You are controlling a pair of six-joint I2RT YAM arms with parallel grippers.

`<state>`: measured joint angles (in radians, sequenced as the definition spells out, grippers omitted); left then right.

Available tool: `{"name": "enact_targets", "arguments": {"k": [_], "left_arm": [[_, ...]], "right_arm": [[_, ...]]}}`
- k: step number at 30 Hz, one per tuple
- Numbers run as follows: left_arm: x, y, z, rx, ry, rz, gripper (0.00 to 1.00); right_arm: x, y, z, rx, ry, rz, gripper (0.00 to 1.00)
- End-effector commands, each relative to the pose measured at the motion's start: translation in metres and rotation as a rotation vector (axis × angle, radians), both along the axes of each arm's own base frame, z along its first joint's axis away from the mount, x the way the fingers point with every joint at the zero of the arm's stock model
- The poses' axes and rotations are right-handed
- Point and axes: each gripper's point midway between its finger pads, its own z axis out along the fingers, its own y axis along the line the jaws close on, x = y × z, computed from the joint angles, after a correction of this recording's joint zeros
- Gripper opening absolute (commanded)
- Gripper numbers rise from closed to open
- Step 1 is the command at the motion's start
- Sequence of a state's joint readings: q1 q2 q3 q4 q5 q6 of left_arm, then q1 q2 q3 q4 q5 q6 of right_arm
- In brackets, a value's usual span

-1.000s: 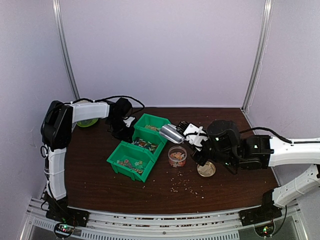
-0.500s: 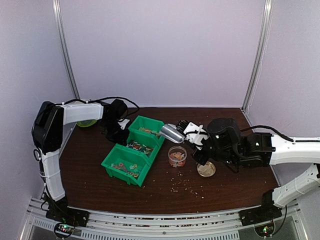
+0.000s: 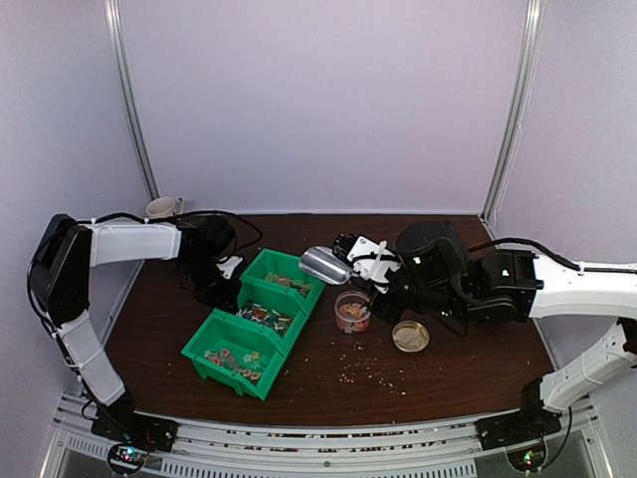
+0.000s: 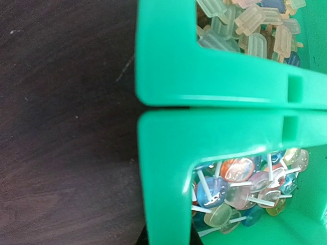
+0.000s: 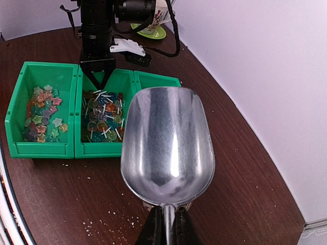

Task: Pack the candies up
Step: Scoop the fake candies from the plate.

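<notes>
Three joined green bins [image 3: 261, 317] hold the candies [image 5: 102, 116]: stars in one, lollipop shapes in the middle one [image 4: 245, 184], popsicle shapes [image 4: 250, 25] in the third. My left gripper [image 3: 219, 282] is shut on the middle bin's back wall [image 4: 166, 153]; its dark fingers [image 5: 97, 75] straddle that rim. My right gripper [image 5: 166, 229] is shut on the handle of an empty metal scoop [image 5: 168, 138]. The scoop [image 3: 323, 264] hangs beside the bins, just above a small clear jar [image 3: 352, 312] with mixed candies in it.
A round gold lid [image 3: 410, 337] lies right of the jar. Pale crumbs [image 3: 368, 368] are scattered on the dark table in front of it. A cup on a green saucer [image 3: 162, 207] stands at the back left corner.
My left gripper has dragged the row of bins left and toward the front, away from the jar. The right arm has shifted the scoop slightly left.
</notes>
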<state>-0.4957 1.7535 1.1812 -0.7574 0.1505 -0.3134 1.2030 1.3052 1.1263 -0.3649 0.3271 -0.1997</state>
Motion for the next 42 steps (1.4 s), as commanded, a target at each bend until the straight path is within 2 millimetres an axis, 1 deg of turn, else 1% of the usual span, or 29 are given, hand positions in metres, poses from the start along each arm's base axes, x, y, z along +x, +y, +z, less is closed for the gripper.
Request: {"name": "enact_targets", "arguments": {"k": [1,5,7,11,14,16,18,21,24,25,27,30,31,35,37,42], "left_arm": [[0.010,-0.038,0.044,-0.247,-0.118,-0.063,0.00],[0.008,-0.053,0.063,-0.430,-0.122,-0.068,0.00],[0.008,-0.055,0.070,-0.520,-0.119,-0.055,0.00],[0.018,-0.059,0.097,-0.713,-0.159,-0.025,0.00],[0.019,-0.066,0.116,-0.897,-0.161,-0.010,0.00],[0.017,-0.071,0.116,-0.977,-0.130,0.008,0.00],[0.017,-0.074,0.106,-0.996,-0.081,0.029,0.00],[0.016,-0.069,0.088,-0.900,-0.050,0.042,0.00],[0.019,-0.054,0.078,-0.725,-0.078,0.051,0.00],[0.024,-0.047,0.078,-0.658,-0.105,0.059,0.00],[0.024,-0.034,0.072,-0.554,-0.114,0.073,0.00],[0.022,-0.022,0.067,-0.463,-0.122,0.081,0.00],[0.020,-0.019,0.063,-0.425,-0.119,0.084,0.00],[0.013,-0.014,0.056,-0.296,-0.128,0.057,0.00],[0.010,-0.015,0.056,-0.258,-0.136,0.036,0.00],[0.012,-0.013,0.059,-0.202,-0.181,0.020,0.00]], "right_arm": [[-0.008,0.007,0.020,0.054,0.004,0.043,0.00],[-0.019,0.005,0.037,0.142,0.009,0.092,0.00],[-0.025,0.002,0.047,0.195,0.007,0.115,0.00],[-0.031,-0.009,0.061,0.270,-0.011,0.124,0.00],[-0.034,-0.016,0.073,0.321,-0.026,0.125,0.00],[-0.035,-0.018,0.075,0.333,-0.027,0.124,0.00],[-0.034,-0.018,0.074,0.328,-0.027,0.122,0.00],[-0.032,-0.016,0.067,0.297,-0.013,0.114,0.00],[-0.030,-0.013,0.057,0.242,0.007,0.103,0.00],[-0.028,-0.011,0.053,0.222,0.014,0.097,0.00],[-0.026,-0.008,0.044,0.174,0.028,0.091,0.00],[-0.022,-0.002,0.031,0.092,0.055,0.082,0.00],[-0.021,0.001,0.031,0.070,0.062,0.079,0.00],[-0.014,0.007,0.012,-0.058,0.105,0.049,0.00],[-0.012,0.011,0.005,-0.112,0.130,0.040,0.00],[-0.016,0.024,-0.015,-0.225,0.208,0.058,0.00]]}}
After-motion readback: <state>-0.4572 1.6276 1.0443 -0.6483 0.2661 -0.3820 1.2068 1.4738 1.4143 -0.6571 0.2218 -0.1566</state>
